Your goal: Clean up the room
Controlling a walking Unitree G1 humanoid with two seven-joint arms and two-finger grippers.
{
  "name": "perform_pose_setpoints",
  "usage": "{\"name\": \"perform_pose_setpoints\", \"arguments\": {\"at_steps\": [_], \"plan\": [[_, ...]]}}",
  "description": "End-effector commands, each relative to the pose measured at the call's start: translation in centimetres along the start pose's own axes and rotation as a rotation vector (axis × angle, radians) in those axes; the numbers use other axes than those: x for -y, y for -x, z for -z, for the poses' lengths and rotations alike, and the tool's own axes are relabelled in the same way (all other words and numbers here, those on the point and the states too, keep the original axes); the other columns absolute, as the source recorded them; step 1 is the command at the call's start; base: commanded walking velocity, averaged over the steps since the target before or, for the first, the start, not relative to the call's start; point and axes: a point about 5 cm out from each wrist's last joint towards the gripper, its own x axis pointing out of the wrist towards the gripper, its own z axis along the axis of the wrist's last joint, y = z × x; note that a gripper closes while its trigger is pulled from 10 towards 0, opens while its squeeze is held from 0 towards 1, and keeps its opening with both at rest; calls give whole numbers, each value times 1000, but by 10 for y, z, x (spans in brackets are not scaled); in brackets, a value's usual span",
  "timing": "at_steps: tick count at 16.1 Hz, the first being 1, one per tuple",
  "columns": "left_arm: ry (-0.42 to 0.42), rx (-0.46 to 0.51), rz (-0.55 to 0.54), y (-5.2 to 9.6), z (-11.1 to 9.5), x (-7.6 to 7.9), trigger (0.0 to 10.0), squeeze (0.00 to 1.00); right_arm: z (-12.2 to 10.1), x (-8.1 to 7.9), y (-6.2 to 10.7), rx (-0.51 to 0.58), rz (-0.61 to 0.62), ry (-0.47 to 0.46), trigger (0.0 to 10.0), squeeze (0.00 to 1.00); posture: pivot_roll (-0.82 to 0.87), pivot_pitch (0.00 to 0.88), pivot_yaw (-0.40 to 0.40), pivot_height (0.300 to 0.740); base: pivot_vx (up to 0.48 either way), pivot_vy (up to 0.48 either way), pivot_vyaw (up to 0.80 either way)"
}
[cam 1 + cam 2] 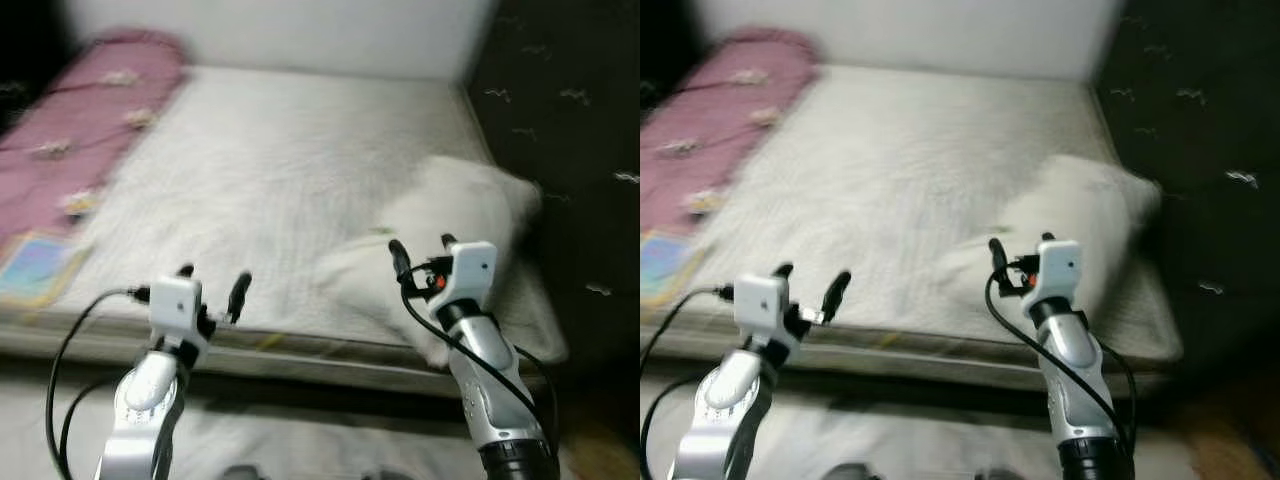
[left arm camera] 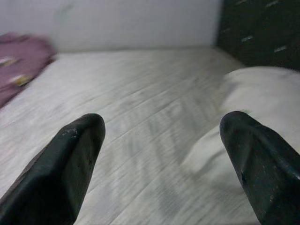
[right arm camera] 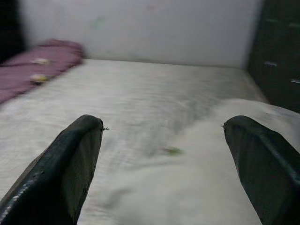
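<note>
A white pillow (image 1: pixel 455 230) lies crumpled on the right side of a white mattress (image 1: pixel 270 170). My right gripper (image 1: pixel 422 250) is open, hovering at the pillow's near edge, and the pillow (image 3: pixel 197 178) spreads out below its fingers in the right wrist view. My left gripper (image 1: pixel 212 280) is open too, held over the mattress's front edge on the left, with nothing between its fingers. In the left wrist view the pillow (image 2: pixel 253 108) lies ahead beside one finger (image 2: pixel 262 164).
A pink blanket (image 1: pixel 80 130) runs along the mattress's left side, with a colourful flat item (image 1: pixel 38 265) at its near end. A dark patterned wall (image 1: pixel 570 130) stands on the right. The white wall (image 1: pixel 280 35) is behind the bed.
</note>
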Motion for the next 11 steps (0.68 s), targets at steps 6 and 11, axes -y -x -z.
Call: {"name": "perform_pose_setpoints", "arguments": {"at_steps": [6,11], "plan": [[3,-25,0,0,5,5,10000,0,1,8,2,-8,27,9,10000,0,-26,0,-26,740,189,0,0],[-16,-24,-28,-2,4,3,10000,0,1,8,2,-8,22,16,10000,0,-24,0,-27,740,0,0,0]]}}
